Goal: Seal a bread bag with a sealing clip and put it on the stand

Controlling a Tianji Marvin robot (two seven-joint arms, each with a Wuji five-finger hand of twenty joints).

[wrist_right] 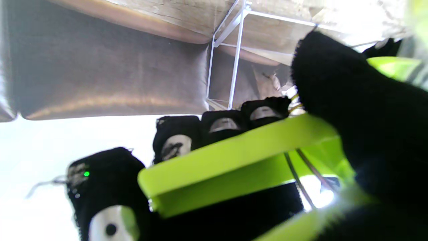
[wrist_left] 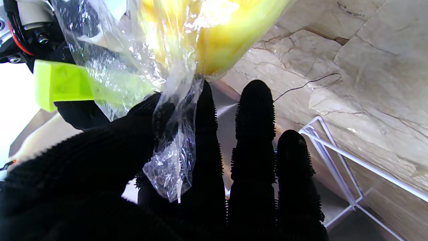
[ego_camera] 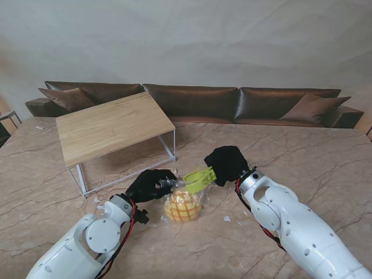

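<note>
A clear bag with yellow bread stands on the marble table between my hands. My left hand in a black glove pinches the gathered neck of the bag between thumb and fingers. My right hand is shut on the lime green sealing clip, whose jaws reach over the bag's neck. In the right wrist view the clip lies across my fingers with the thumb pressing on it. The wooden stand with white wire legs sits farther from me on the left.
A brown sofa with cushions runs along the far edge of the table. Small white scraps lie on the marble near the bag. The stand's white leg frame is close beyond my left fingertips.
</note>
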